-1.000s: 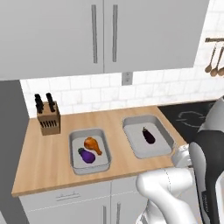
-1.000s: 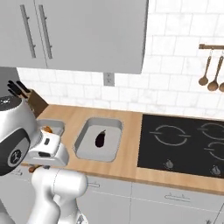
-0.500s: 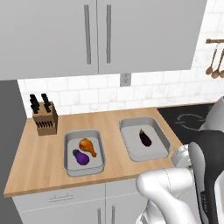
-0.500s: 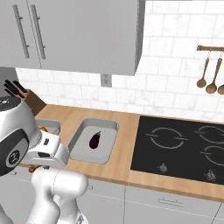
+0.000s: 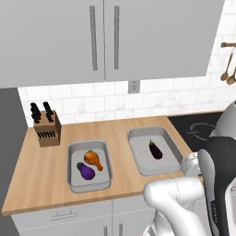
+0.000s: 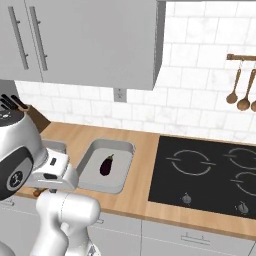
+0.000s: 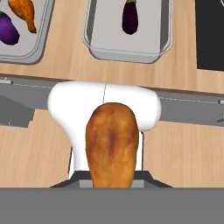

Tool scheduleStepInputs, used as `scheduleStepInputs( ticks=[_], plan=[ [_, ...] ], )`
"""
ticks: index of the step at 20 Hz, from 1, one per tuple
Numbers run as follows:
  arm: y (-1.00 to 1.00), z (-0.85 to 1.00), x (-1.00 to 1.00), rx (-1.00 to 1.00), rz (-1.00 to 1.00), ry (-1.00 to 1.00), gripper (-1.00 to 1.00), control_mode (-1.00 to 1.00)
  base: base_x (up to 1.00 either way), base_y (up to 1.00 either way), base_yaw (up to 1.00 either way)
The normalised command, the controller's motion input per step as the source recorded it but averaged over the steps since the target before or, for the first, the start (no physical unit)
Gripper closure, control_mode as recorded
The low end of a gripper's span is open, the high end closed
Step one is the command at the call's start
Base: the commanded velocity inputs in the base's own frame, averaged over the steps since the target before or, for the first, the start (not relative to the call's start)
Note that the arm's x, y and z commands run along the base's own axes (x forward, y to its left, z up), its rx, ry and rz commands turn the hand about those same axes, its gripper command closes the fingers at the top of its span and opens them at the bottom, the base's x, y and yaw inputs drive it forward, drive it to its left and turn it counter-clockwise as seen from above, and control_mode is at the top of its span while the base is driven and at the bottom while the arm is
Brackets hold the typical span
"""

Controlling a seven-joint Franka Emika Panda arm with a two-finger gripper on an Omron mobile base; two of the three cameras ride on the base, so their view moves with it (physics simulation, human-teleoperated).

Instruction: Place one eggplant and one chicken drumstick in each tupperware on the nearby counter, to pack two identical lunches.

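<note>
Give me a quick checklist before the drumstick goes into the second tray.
1. Brown chicken drumstick held in the gripper: ok, shut on it.
2. Right grey rectangular tray holds a dark purple eggplant and no drumstick: ok, this is the target.
3. Left grey tray already has its eggplant and drumstick: ok.
4. Free floor in the right tray beside the eggplant: ok.
5. Gripper above the right tray: not ok.

The arm [image 5: 184, 203] is folded low in front of the surface's front edge, elbow bent back toward the base. The gripper [image 7: 111, 181] is clamped on a chicken drumstick [image 7: 112, 144].
</note>
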Motion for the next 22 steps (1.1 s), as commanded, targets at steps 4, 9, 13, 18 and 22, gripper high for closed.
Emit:
scheduleStepInputs(
  ticks=[4, 9, 13, 18, 22],
  plan=[
    [0.15, 0.00, 0.54, 0.00, 0.03, 0.00, 1.00, -1.00, 0.02, 0.00, 0.00],
    [0.22, 0.00, 1.00, 0.00, 0.11, 0.07, 1.00, -1.00, 0.00, 0.00, 0.00],
    [0.00, -0.17, 1.00, 0.00, 0.10, 0.11, 1.00, -1.00, 0.00, 0.00, 0.00],
    [0.04, -0.46, 1.00, 0.00, 0.09, 0.07, 1.00, -1.00, 0.00, 0.00, 0.00],
    [0.00, -0.88, 0.98, -0.04, 0.08, 0.01, 1.00, -1.00, 0.00, 0.00, 0.00]
  ],
)
